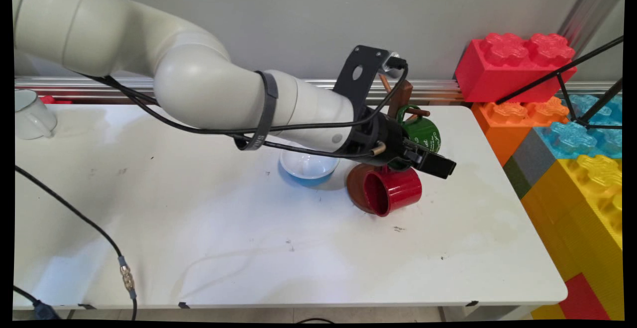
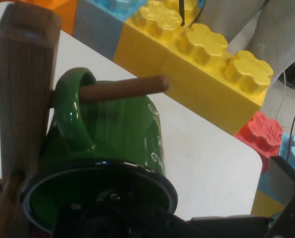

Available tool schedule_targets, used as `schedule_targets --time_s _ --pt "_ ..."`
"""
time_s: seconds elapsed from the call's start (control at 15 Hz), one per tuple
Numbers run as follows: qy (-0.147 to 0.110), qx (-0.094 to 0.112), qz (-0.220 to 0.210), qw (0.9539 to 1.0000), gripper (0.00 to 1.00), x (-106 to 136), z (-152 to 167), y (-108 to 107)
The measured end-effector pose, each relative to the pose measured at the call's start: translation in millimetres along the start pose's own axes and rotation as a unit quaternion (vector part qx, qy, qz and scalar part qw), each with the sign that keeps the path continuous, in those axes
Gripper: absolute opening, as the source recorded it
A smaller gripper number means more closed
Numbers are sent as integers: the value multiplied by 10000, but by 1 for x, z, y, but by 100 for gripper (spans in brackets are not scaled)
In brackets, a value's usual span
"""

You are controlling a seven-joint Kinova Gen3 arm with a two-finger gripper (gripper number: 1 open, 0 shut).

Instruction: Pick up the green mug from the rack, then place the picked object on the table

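We see the black two-finger gripper [image 1: 432,163] reaching over the right half of the white table [image 1: 249,248], right at the glossy green mug with white lettering [image 1: 424,134]. In the hand view that green mug [image 2: 112,144] hangs by its handle on a brown wooden peg [image 2: 122,89] of the upright brown wooden mug stand [image 2: 23,94], its dark rim toward the camera. The gripper's linkage crowds the mug's rim, and the fingers are spread, but we cannot tell whether they touch the mug.

Just below the gripper in the main view, a glossy red mug [image 1: 390,191] hangs by its handle on the stand, over the round brown base, its mouth facing left; the inside we can see holds nothing. To its left, a small white bowl with a blue outside [image 1: 308,164] sits upright, partly hidden by the arm, and the part showing holds nothing. A white enamel mug [image 1: 30,115] stands at the far left edge.

We count three mugs, one bowl and one stand. Beyond the table's right end, large toy building blocks are stacked: red [image 1: 512,66], orange [image 1: 517,119], blue [image 1: 592,131] and yellow [image 1: 592,203].
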Motion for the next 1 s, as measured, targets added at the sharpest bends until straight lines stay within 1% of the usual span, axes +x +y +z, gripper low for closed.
schedule_targets --time_s 0.47,0.53,1.0 --pt "84 21 -97 9999 100 1 4 -1" --pt "95 37 -101 9999 0 2 4 -2" --pt "79 154 -144 9997 0 0 1 -9"
